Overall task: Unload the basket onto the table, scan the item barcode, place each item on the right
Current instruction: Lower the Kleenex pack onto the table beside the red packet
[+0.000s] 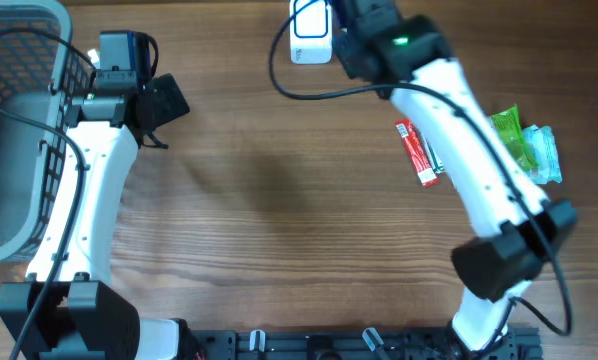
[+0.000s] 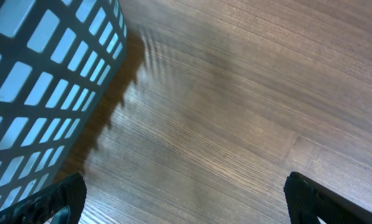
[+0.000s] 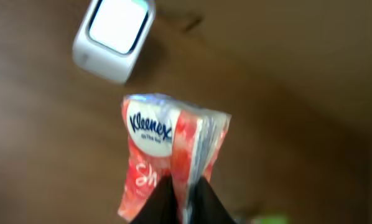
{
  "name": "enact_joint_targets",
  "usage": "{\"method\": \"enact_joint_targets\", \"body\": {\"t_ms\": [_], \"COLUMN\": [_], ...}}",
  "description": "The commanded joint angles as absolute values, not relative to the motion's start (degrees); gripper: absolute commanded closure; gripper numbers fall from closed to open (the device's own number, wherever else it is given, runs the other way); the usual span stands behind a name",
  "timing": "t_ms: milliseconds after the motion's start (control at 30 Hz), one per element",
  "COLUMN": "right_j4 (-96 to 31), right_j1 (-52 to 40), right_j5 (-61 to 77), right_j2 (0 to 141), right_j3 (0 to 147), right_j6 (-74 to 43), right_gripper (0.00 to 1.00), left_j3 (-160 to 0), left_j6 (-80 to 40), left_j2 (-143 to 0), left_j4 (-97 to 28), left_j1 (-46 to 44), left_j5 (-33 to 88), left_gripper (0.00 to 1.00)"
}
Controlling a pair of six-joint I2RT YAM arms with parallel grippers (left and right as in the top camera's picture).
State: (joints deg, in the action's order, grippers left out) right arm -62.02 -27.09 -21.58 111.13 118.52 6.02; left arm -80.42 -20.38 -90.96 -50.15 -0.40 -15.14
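The step in hand is judged to be the carrying of the item away from the reader to the items on the right. A red-and-white Kleenex tissue pack is clamped by 1 edge between the right fingers, which are pressed together on the wrapper. The pack is held out ahead of them, above the table, with its branded face turned to the wrist camera. The white scanner is seen just beyond the pack's far end, near it but not touching, at the far edge of the table. No barcode can be made out on the side that shows, and the view is blurred, so it cannot be told which face carries the code or whether that face is turned to the scanner's window.

The left fingers are spread wide apart with nothing between them, over bare wood beside the grey basket. 4 other items are seen on the right of the table, well apart from the scanner: a red packet, a partly hidden white-and-green packet, a green packet and a pale blue packet.

The next move is judged to call for the pack to be brought over the items on the right and released there. The grip should be kept on the edge until the pack is there.
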Motion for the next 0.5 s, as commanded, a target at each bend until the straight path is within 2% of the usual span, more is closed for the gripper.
{"method": "enact_joint_targets", "body": {"t_ms": [0, 100, 333, 467], "right_j4": [-69.6, -79.8, -91.5, -92.2], "right_j1": [-24.7, -22.1, -17.5, -15.0], "right_j5": [-6.6, -6.0, -9.2, -12.7], "right_j2": [109.2, 108.8, 108.1, 107.9], "right_j3": [118.6, 118.6, 118.6, 114.9], "right_j6": [-2.1, -5.2, -11.2, -13.6], "right_gripper": [0.96, 0.96, 0.96, 0.96], "left_j3": [-80.9, -80.9, -80.9, -80.9], "left_j6": [-19.7, -19.7, -19.7, -19.7], "left_j2": [-90.8, -90.8, -90.8, -90.8], "left_j4": [-50.2, -50.2, -50.2, -50.2], "left_j1": [-0.1, -0.1, -0.1, -0.1], "left_j5": [-15.5, -15.5, -15.5, -15.5], "left_gripper": [0.00, 0.00, 0.00, 0.00]}}
